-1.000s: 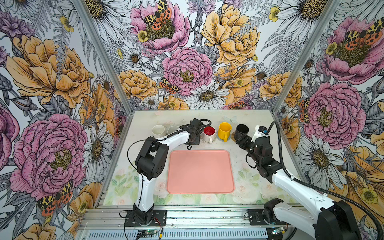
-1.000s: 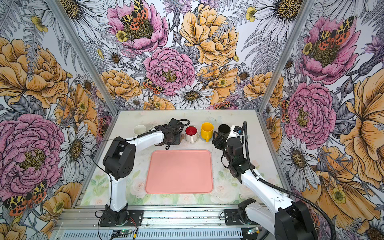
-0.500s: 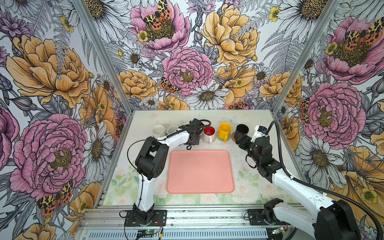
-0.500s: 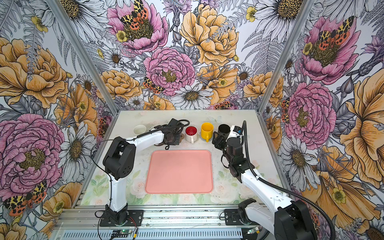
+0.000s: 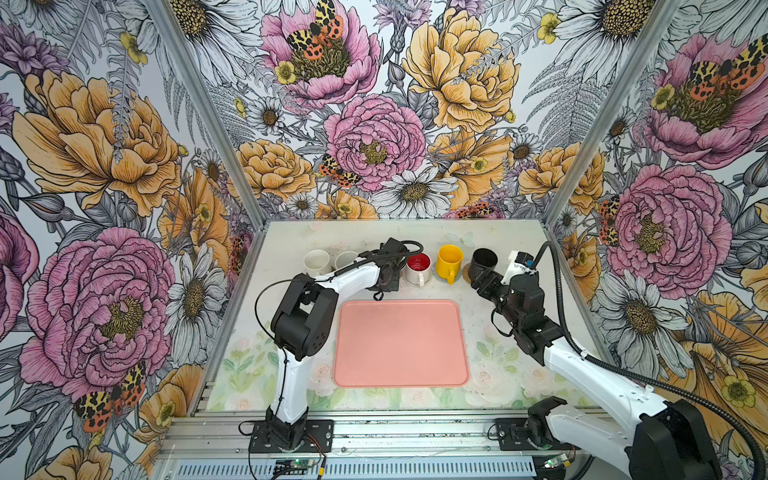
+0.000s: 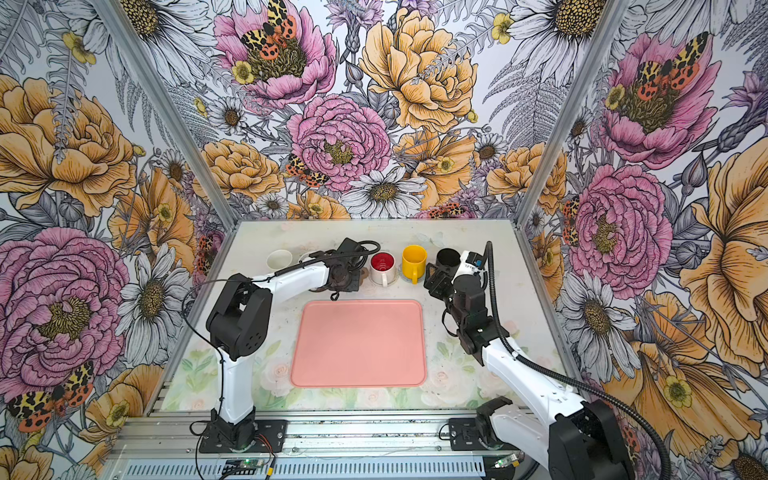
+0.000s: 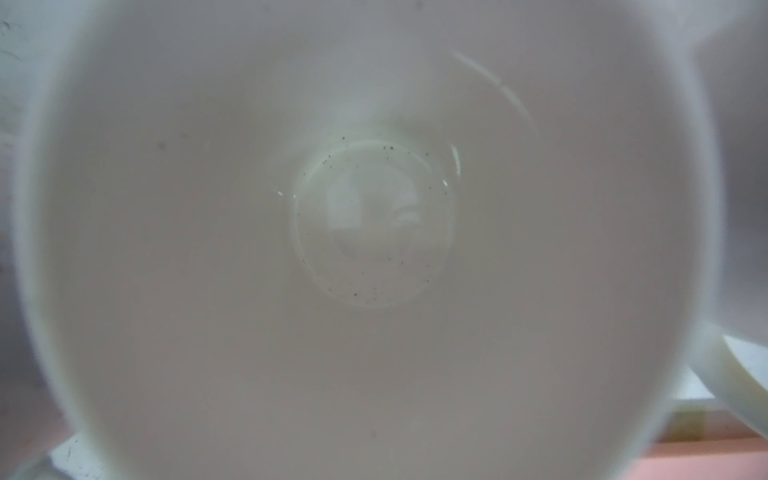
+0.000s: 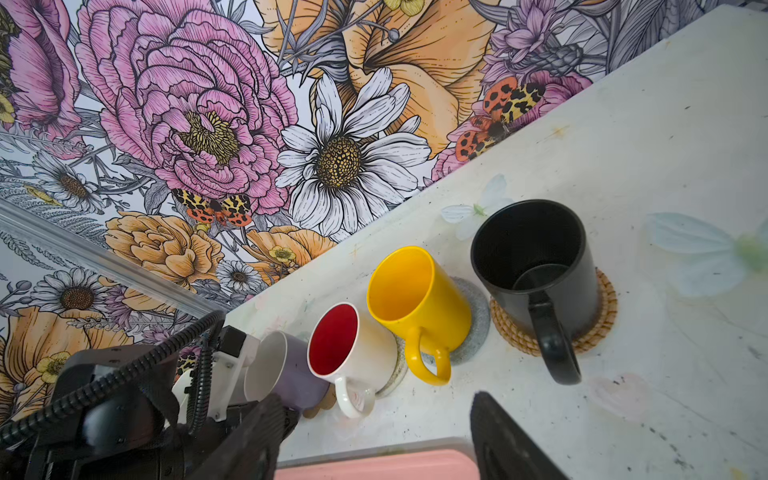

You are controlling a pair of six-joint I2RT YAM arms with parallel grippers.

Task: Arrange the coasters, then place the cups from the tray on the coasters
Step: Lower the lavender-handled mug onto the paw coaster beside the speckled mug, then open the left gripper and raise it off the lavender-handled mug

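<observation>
tray (image 5: 401,345) lies empty; all six mugs (image 8: 415,299) stand in a far row, coasters (image 8: 606,307) showing under the right-hand ones. left gripper (image 5: 388,272), pressed together, seems to pinch the lavender mug (image 8: 291,370); right gripper (image 5: 481,281) hangs spread, empty. only release looks left.

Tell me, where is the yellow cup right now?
In both top views the yellow cup stands right of centre in the row beyond the tray, between the red-lined cup and the black cup.

Floral walls (image 5: 374,137) around pale flower-printed tabletop (image 5: 490,386).
</observation>
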